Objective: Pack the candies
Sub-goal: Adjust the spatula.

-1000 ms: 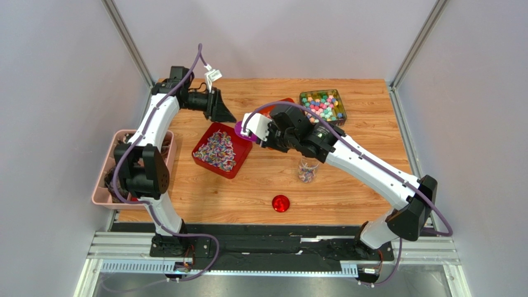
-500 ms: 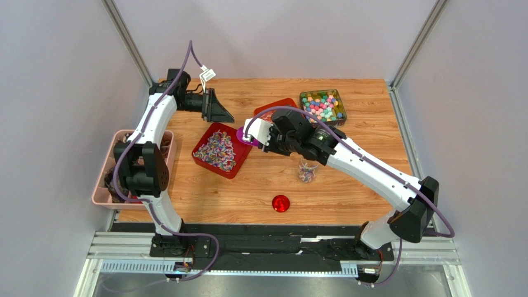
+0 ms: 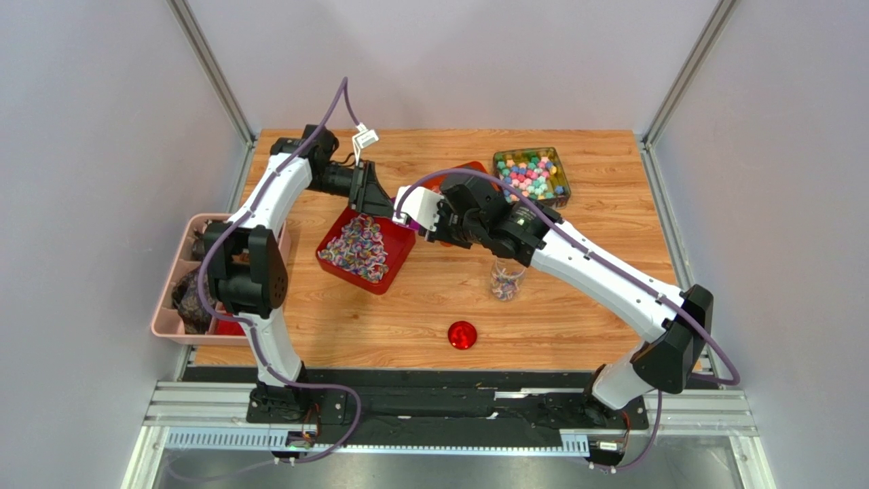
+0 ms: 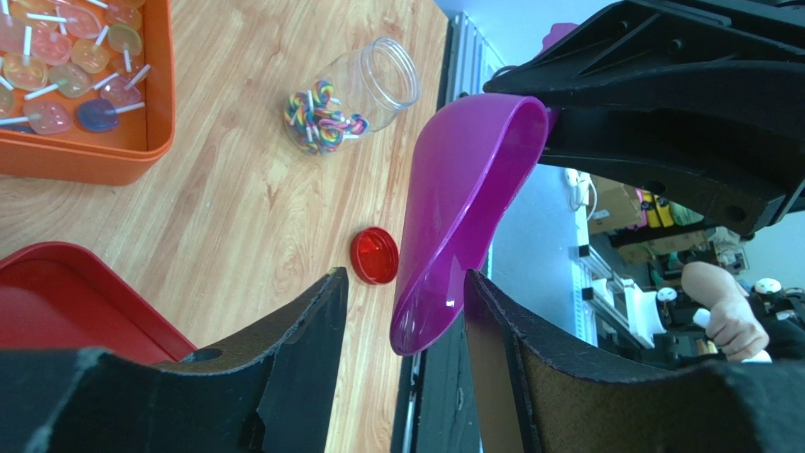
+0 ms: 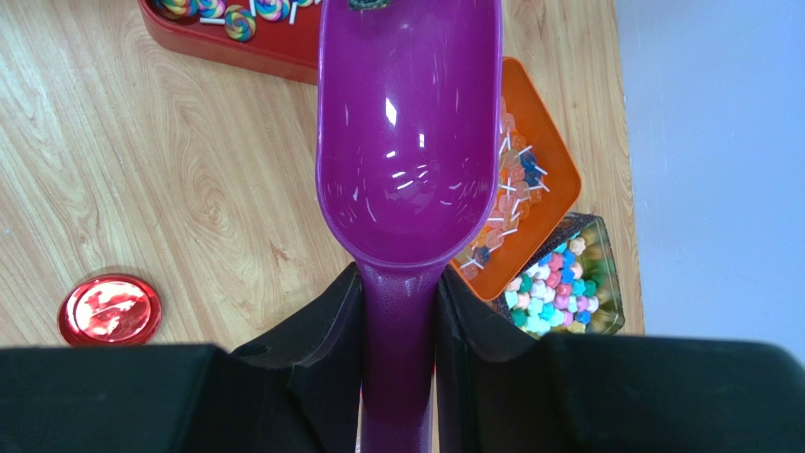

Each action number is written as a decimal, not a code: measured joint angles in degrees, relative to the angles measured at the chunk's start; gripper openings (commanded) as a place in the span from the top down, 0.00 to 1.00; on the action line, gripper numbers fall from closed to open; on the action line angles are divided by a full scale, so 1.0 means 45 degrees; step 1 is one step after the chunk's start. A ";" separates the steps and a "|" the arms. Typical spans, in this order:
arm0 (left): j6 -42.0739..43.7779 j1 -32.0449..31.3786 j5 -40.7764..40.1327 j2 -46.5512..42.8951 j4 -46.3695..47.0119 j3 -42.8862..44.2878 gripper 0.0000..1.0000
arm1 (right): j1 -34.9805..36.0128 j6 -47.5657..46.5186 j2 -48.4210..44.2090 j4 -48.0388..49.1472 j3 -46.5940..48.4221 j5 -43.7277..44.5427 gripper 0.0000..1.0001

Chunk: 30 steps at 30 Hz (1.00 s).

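- the right fingers (image 5: 321,340) are clamped on the purple scoop's (image 5: 406,142) handle, with the empty bowl reaching out to the red tray (image 3: 396,263). Looks set up to dig in
- the left fingers (image 4: 307,349) are spread, holding nothing, flanking the scoop's tip. My guess: there to steady it or nudge sweets in
- the candies (image 3: 357,245) are heaped in that tray. The jar (image 3: 503,279) on the table (image 3: 592,183) has just a few

From above, the right arm (image 3: 592,267) hides most of the orange tray (image 3: 461,169); the candies (image 3: 359,245) in the red tray (image 3: 399,263) are too small to tell apart. The contents of the pink bin (image 3: 163,324) at 9 o'clock are unreadable. The right wrist view crops the tip of the purple scoop (image 5: 408,142) at 12 o'clock.
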 measured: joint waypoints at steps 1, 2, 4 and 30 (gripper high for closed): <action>0.0058 0.0000 0.0000 0.0005 -0.0044 0.0000 0.50 | 0.0000 0.0000 0.0000 0.0029 0.0019 0.0015 1.00; 0.0112 0.0005 0.0000 0.0005 -0.0083 0.0005 0.52 | 0.0000 0.0000 0.0000 0.0053 0.0034 0.0029 1.00; 0.0189 0.0005 0.0015 0.0005 -0.0141 0.0010 0.55 | 0.0000 0.0000 0.0015 0.0107 0.0044 0.0034 1.00; 0.0495 0.0034 0.0316 0.0151 -0.0209 0.0073 1.00 | 0.0136 0.0107 0.0612 0.0044 0.0389 0.0049 0.89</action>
